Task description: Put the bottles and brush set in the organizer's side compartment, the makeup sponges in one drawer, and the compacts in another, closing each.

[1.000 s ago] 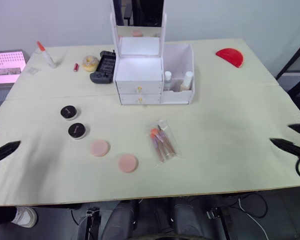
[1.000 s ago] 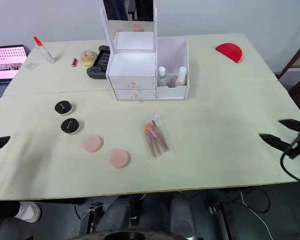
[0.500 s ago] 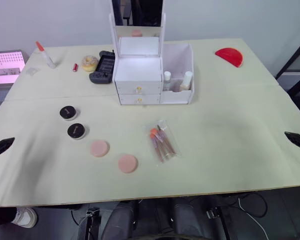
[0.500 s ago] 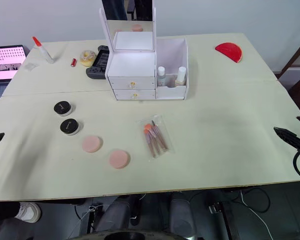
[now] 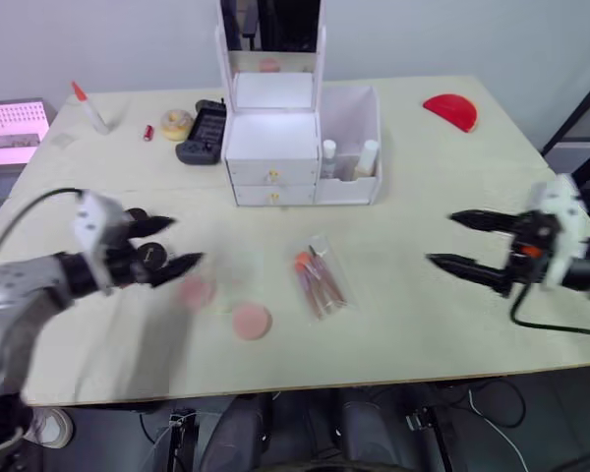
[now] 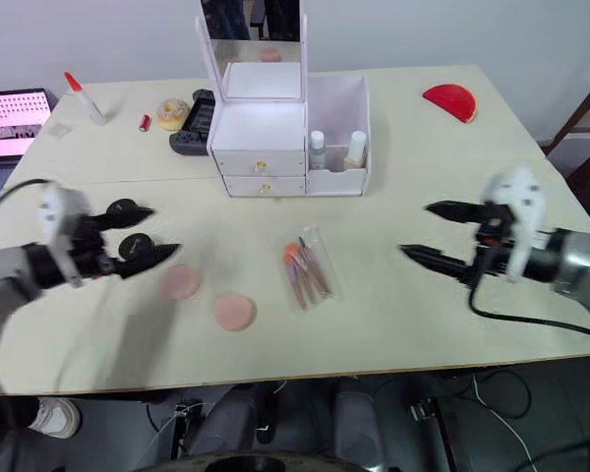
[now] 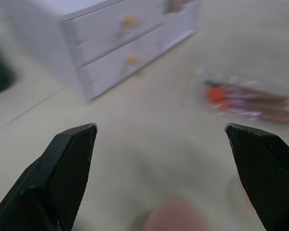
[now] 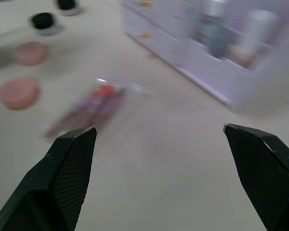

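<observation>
Fingers of both grippers are spread wide and hold nothing: the left gripper hovers over the compacts, the right gripper over bare table right of the brush set. Both bottles stand in the side compartment of the organizer, whose two drawers are shut. Two pink sponges lie left of the brush set, near the table's front edge.

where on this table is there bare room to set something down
Bare table lies between the organizer and the red half-disc, and along the near edge in front of the brush set. It is crowded to the robot's left: compacts, makeup sponges and the left gripper sit close together.
</observation>
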Action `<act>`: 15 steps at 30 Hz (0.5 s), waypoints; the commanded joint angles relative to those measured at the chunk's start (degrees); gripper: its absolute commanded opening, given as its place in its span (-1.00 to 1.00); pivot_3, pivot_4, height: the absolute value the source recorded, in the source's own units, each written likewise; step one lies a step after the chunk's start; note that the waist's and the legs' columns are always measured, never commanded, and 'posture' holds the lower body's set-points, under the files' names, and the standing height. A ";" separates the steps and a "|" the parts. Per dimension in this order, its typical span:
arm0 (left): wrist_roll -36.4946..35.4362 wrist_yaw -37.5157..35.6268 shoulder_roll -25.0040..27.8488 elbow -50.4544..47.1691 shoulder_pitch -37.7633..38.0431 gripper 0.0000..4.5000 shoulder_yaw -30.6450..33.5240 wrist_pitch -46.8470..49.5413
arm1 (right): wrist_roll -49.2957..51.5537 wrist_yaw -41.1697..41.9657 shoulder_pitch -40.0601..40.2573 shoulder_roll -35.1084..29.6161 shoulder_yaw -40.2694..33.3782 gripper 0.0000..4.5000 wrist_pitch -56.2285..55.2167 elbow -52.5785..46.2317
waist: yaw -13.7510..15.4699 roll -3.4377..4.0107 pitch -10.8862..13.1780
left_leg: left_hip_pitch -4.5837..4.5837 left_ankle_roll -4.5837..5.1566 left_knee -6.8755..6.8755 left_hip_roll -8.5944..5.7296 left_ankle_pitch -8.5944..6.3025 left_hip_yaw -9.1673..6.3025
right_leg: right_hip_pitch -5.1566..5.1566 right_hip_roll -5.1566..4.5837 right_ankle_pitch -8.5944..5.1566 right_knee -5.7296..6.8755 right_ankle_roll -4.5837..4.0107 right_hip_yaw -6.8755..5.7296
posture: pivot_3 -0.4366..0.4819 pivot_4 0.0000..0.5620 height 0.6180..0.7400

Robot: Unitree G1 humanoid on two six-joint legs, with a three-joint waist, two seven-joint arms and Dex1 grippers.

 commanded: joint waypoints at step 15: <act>14.00 2.10 -16.99 8.81 -9.67 -0.97 -27.49 -9.15 | 2.92 -9.19 -26.72 16.14 21.43 1.00 29.91 21.63 | 0.89 -0.01 -0.02 | -0.02 0.02 0.17 0.05 0.02 0.01 | 0.02 0.16 0.12 0.00 -0.08 0.01 | -0.05 -0.47 0.97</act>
